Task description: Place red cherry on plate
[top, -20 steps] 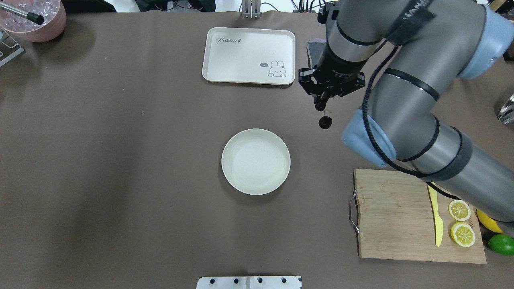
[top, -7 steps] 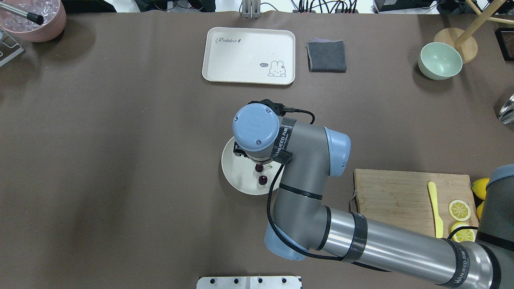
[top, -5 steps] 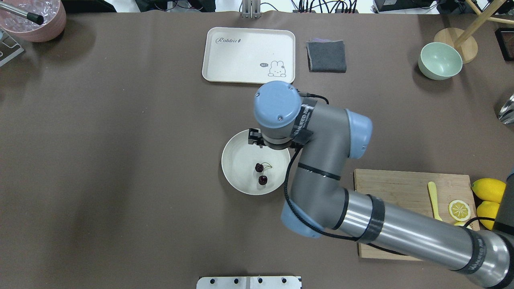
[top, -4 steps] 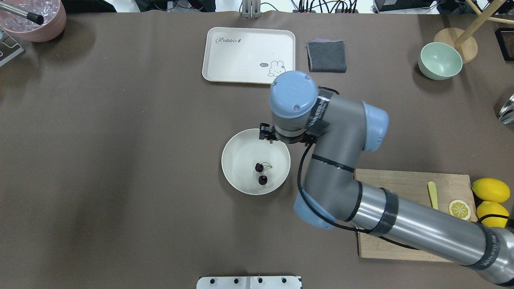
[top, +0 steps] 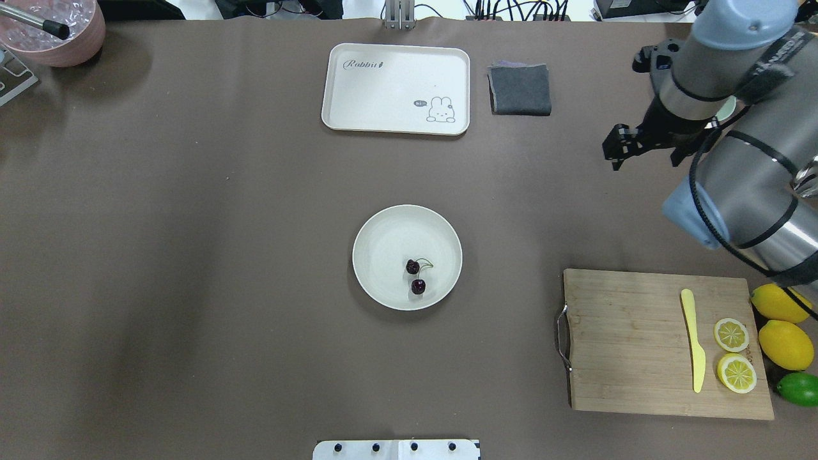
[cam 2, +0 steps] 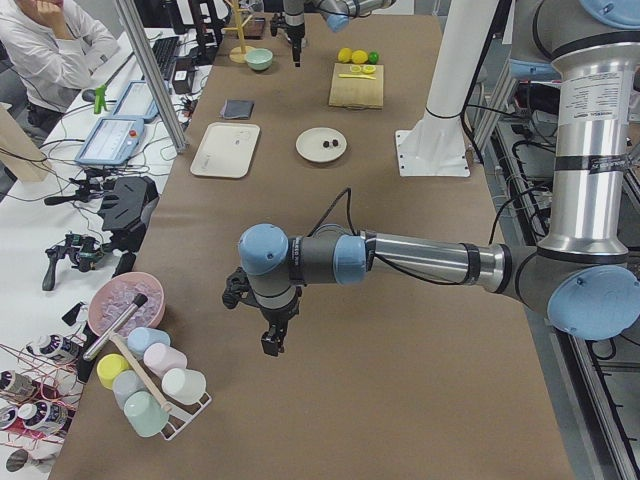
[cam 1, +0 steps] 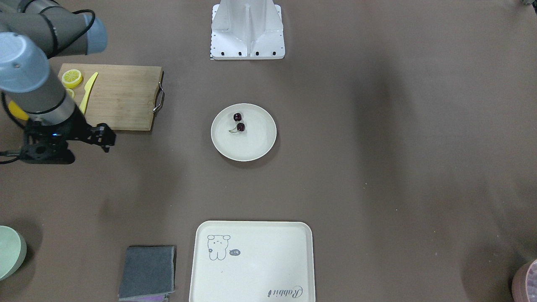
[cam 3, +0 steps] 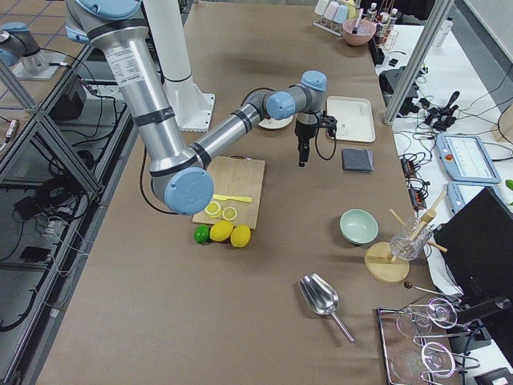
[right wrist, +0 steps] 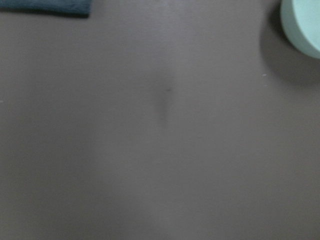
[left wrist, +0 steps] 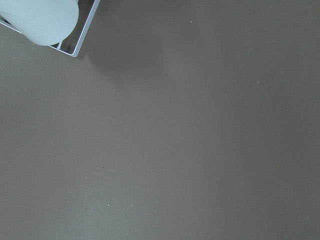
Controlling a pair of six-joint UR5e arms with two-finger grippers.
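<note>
The red cherry (top: 415,276), a dark glossy pair on a thin greenish stem, lies free inside the round cream plate (top: 382,252) at mid-table, right of the plate's centre. The front-facing view shows the same cherry (cam 1: 239,121) on the plate (cam 1: 251,144). My right gripper (top: 615,152) hangs over bare table far to the plate's right and farther back, open and holding nothing. My left gripper (cam 2: 272,340) shows only in the exterior left view, above bare table near a cup rack; I cannot tell its state.
A cream tray (top: 396,86) and a folded grey cloth (top: 519,89) lie at the back. At the front right a wooden cutting board (top: 632,345) carries a yellow knife (top: 691,338) and lemon halves, with lemons and a lime beside it. A pale green bowl (cam 1: 8,251) stands near my right arm.
The right arm carried the cherry from beside the tray to the plate, let it go there, then swung away to the far right. The cherry now rests on the plate.
</note>
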